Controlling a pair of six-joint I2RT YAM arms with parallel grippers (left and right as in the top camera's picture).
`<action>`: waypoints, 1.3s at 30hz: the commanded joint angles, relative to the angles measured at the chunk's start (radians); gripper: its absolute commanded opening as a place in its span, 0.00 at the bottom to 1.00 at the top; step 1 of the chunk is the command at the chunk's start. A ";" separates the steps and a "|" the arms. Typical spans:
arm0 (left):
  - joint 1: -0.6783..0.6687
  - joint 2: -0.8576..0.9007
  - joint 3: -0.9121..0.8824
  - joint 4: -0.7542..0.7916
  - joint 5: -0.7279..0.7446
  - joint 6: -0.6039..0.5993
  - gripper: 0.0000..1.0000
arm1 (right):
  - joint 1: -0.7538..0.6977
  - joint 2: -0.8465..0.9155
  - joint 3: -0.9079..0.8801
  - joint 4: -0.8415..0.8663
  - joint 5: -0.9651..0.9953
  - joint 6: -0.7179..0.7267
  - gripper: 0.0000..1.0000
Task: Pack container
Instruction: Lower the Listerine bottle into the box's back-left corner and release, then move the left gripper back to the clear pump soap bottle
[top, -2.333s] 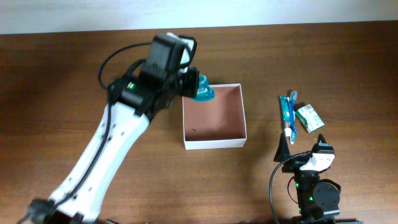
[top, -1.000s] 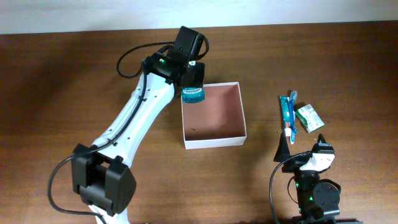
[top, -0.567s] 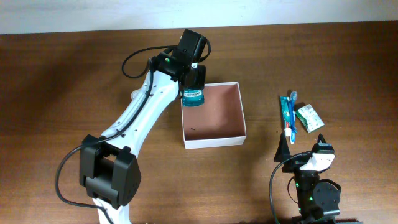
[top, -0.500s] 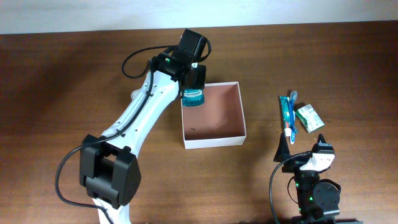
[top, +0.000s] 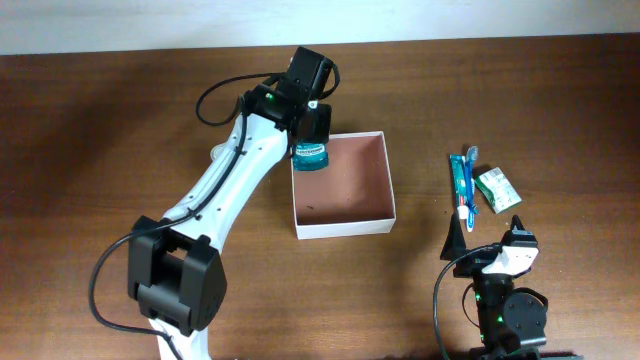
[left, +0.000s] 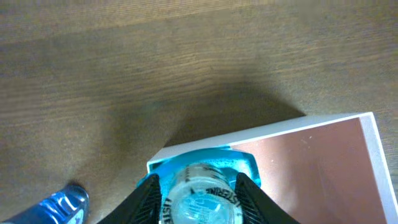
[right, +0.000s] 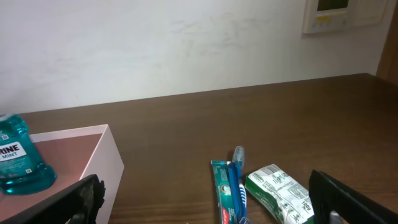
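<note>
The container (top: 344, 228) is a shallow white box with a reddish-brown inside, at the table's middle. My left gripper (top: 311, 135) is letting go of a teal mouthwash bottle (top: 309, 155) that stands upright in the box's back left corner. In the left wrist view the bottle's cap (left: 200, 198) sits between the black fingers (left: 198, 196), above the box wall (left: 292, 127). The bottle also shows in the right wrist view (right: 18, 158). My right gripper (right: 205, 214) is open and empty, parked low at the front right (top: 510, 250).
A toothpaste tube with a blue toothbrush (top: 461, 185) and a green-and-white packet (top: 497, 188) lie right of the box. They also show in the right wrist view, toothpaste (right: 227, 193) and packet (right: 280, 191). A blue object (left: 56, 208) shows at the left wrist view's lower left.
The left arm carried the bottle from a tilted pose to upright in the box's back left corner, then held still. The right arm has not moved.
</note>
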 joint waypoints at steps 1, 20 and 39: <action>-0.001 -0.003 0.026 0.005 -0.022 -0.005 0.40 | -0.005 -0.010 -0.005 -0.008 -0.001 0.000 0.98; 0.008 -0.070 0.275 -0.195 -0.022 0.030 0.48 | -0.005 -0.010 -0.005 -0.008 -0.001 0.000 0.98; 0.243 -0.135 0.300 -0.676 0.035 0.353 0.77 | -0.005 -0.010 -0.005 -0.008 -0.001 0.000 0.98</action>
